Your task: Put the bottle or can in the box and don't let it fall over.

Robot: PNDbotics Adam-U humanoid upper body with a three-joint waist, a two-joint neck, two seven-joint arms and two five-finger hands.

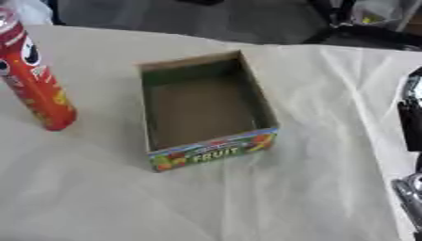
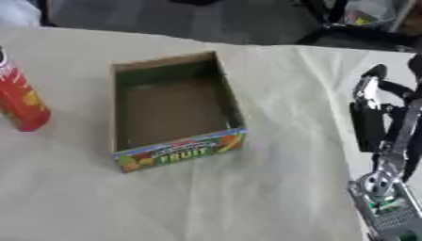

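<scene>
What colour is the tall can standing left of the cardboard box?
Red, with yellow and dark markings: the tall cylindrical can shows best in the left eye view.

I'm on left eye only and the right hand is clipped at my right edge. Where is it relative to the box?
Observer: In the right eye view the right hand stands right of the box, apart from it, with bare cloth between them.
Operator: Is it carrying anything?
Observer: No. Nothing shows at it. The can is the one you see, upright and left of the box.
Operator: What's under the hand?
Observer: The arm runs down to the lower right corner, with a silver joint and a green board below it.
</scene>
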